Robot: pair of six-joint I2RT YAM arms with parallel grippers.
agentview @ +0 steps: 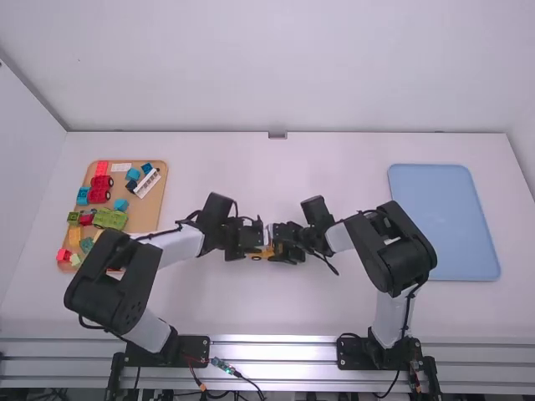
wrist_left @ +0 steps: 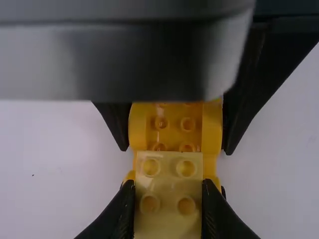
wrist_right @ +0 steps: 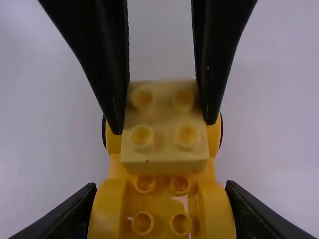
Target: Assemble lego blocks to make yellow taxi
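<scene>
On the left of the white worktop (agentview: 334, 309), a tan tray (agentview: 146, 215) holds red, blue and green toy blocks (agentview: 109, 219). A pale blue tray (agentview: 443, 221) lies well apart, on the right.

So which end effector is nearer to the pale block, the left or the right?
Left. The left end effector is touching the pale block, one finger on each side. The right end effector is a little way off, gripping the yellow base.
</scene>
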